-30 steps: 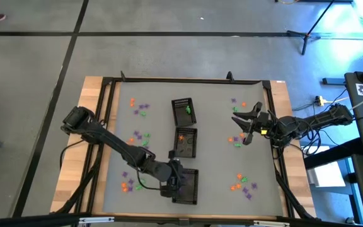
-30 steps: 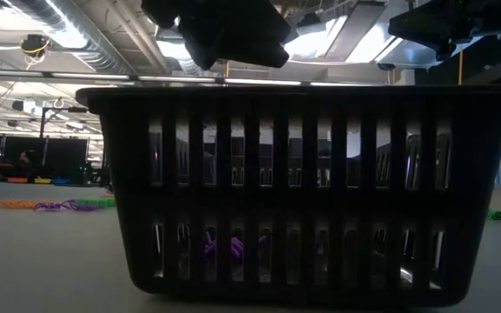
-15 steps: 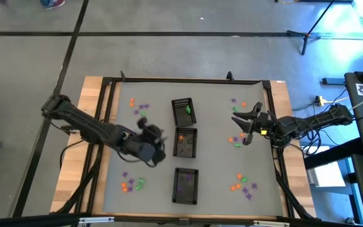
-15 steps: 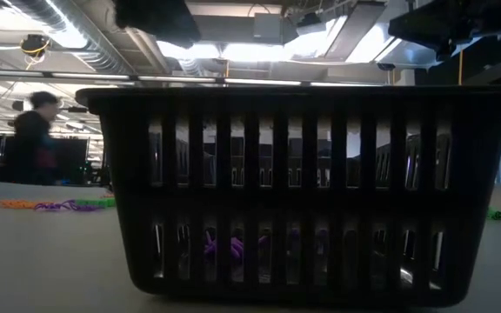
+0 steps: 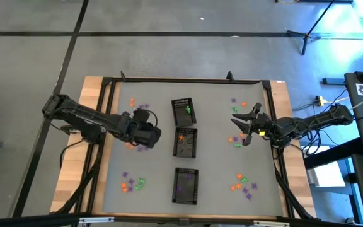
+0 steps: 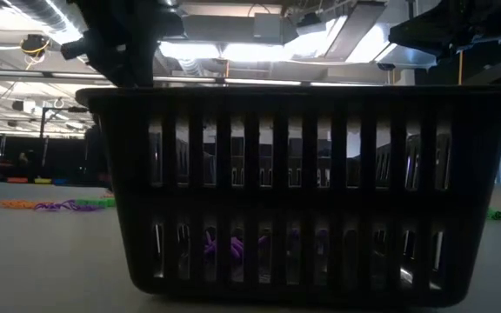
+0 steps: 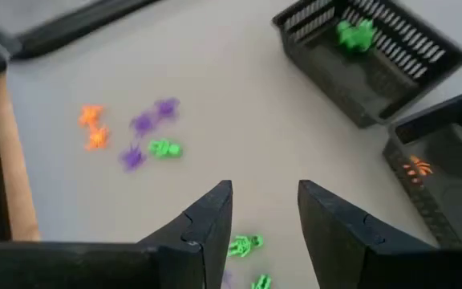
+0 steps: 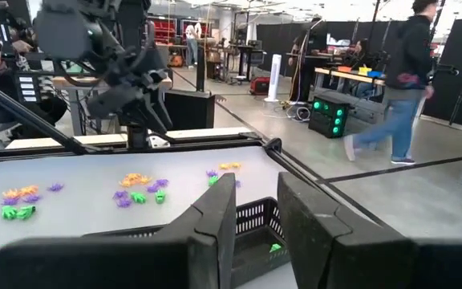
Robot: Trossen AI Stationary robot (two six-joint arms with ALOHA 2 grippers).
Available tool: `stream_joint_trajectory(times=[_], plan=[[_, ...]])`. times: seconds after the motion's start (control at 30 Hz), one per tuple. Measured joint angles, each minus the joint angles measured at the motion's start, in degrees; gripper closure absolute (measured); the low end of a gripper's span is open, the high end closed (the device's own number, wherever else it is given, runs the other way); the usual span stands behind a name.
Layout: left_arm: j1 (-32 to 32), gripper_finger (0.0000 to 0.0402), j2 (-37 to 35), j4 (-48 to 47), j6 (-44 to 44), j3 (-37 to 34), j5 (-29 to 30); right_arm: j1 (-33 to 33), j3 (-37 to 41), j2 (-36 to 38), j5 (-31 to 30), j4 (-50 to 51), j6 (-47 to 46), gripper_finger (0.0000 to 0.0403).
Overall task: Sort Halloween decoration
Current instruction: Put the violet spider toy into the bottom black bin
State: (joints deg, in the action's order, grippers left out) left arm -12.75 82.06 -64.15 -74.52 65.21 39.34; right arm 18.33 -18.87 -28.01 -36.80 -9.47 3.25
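Left tool parted and empty, hovering left of the middle tray over scattered trinkets. Right tool also narrowly parted, holding nothing, waiting to that tray's right. Few pieces binned; most clusters left on the counter.

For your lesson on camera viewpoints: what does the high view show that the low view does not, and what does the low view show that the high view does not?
Only the high view shows all three black trays. Only the low view shows the room's ceiling lights. Both show the nearest tray holding purple trinkets.
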Motion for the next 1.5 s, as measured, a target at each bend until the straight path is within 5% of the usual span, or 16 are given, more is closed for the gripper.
stream_joint_trajectory(times=[0.33,0.93,1.23,1.5], plan=[[7.26,0.0266,0.04,-1.82,-4.88,0.00,1.74,0.00,0.00,0.00,-0.02,0.69,0.00,0.0310],[22.10,0.0266,1.24,2.89,-10.58,-7.80,-10.78,0.01,0.00,0.00,-0.01,0.62,0.00,0.0310],[34.15,0.0266,1.23,15.48,1.42,-15.18,-18.73,0.01,0.00,0.00,-0.02,0.62,0.00,0.0310],[41.11,0.0266,1.22,21.30,2.95,-20.06,-22.96,0.00,0.00,0.02,-0.02,0.62,0.00,0.0310]])
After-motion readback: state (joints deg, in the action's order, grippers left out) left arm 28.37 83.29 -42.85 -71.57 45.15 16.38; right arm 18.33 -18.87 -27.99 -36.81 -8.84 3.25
